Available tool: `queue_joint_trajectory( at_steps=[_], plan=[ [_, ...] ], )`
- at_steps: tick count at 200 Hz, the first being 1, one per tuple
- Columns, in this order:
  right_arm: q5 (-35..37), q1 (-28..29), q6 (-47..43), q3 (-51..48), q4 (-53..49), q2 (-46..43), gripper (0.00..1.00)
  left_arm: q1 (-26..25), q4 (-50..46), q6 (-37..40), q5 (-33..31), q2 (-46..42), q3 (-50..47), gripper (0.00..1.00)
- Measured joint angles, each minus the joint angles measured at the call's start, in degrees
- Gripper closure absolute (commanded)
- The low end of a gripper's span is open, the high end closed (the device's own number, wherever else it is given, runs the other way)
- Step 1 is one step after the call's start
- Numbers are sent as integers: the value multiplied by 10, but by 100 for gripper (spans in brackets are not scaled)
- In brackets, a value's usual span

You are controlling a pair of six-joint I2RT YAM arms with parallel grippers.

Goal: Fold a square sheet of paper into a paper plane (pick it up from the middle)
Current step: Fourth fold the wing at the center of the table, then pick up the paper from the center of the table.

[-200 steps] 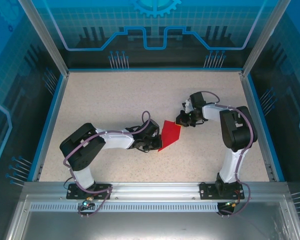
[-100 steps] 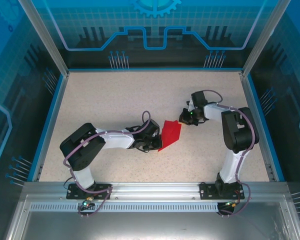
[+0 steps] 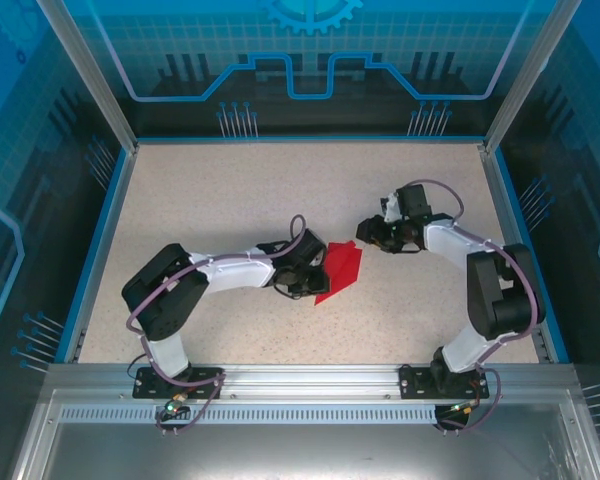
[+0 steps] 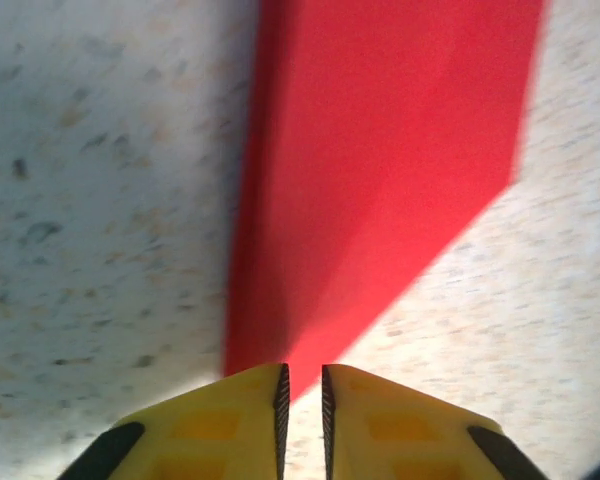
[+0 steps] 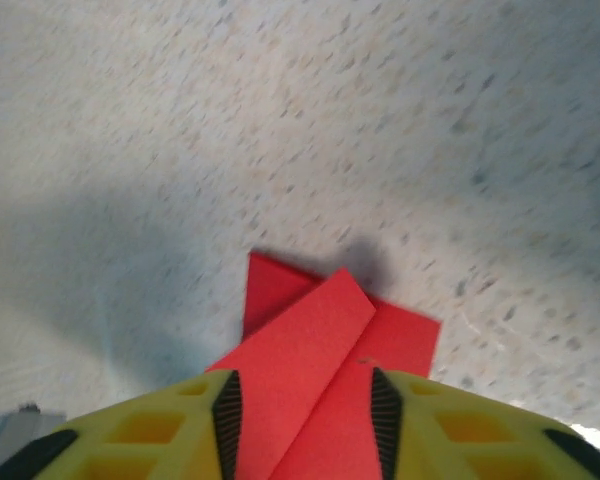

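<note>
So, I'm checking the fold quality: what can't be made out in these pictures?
- Left wrist: the red paper tapers to the left tool, whose fingers hide whether it's pinched; the frame top cuts its far end.
- Right wrist: the right tool has fingers covering the paper's near end.
- Top external: creases too small.

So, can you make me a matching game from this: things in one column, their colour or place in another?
1 left gripper
2 right gripper
3 folded paper
4 table

a speckled beige
b at the paper's left side
c bright red
d at the paper's far right corner

Pairs: 1-b, 2-d, 3-c, 4-a
</note>
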Motion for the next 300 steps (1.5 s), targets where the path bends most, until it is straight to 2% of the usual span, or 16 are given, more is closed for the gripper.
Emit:
queue_joint_trajectory(
  at_steps=[21, 52, 103, 159, 174, 300],
  plan=[
    [-30, 7, 26, -45, 21, -11, 46, 9, -7, 0, -8, -6, 45, 61],
    [-48, 31, 59, -63, 35, -7, 45, 38, -10, -9, -37, -28, 52, 40],
    [-57, 66, 103, -63, 79, 40, 50, 76, -32, -24, -89, -43, 24, 27],
    [-54, 73, 117, -54, 84, 63, 56, 96, -52, -38, -120, -61, -4, 4],
    [-54, 76, 118, -50, 85, 68, 57, 101, -52, -45, -122, -66, -8, 1],
    [-89, 110, 104, -56, 164, 91, 68, 141, -49, -59, -115, -96, -47, 1]
  ],
)
